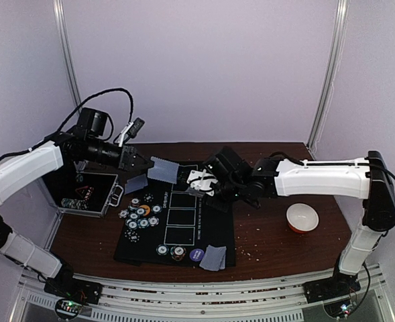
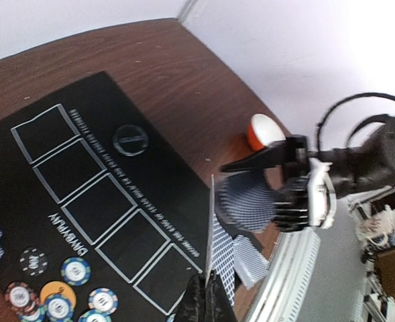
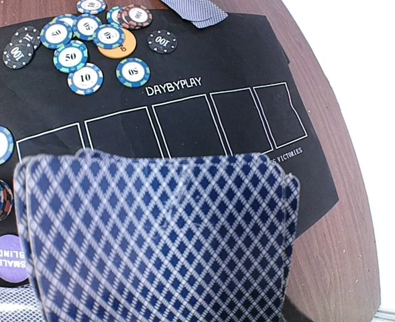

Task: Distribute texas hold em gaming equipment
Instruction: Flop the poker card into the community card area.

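Observation:
A black playing mat (image 1: 184,231) lies mid-table with several poker chips (image 1: 141,215) at its left end. Above the mat's far edge, my left gripper (image 1: 142,164) is shut on one blue-backed card (image 1: 163,170), which shows edge-on (image 2: 212,228) in the left wrist view. That card reaches across to my right gripper (image 1: 196,181), shut on a deck of cards (image 3: 157,235) that hides its fingers. From the left wrist view the deck (image 2: 247,201) sits between the right fingers (image 2: 294,201). A purple disc (image 1: 197,255), a chip and a stack of chips (image 1: 170,251) lie at the mat's near edge.
Two cards (image 1: 214,257) lie face down at the mat's near right corner, and another card (image 1: 135,184) at its far left. An open black case (image 1: 86,191) holding chips stands at the left. A white bowl with an orange outside (image 1: 302,217) sits at the right.

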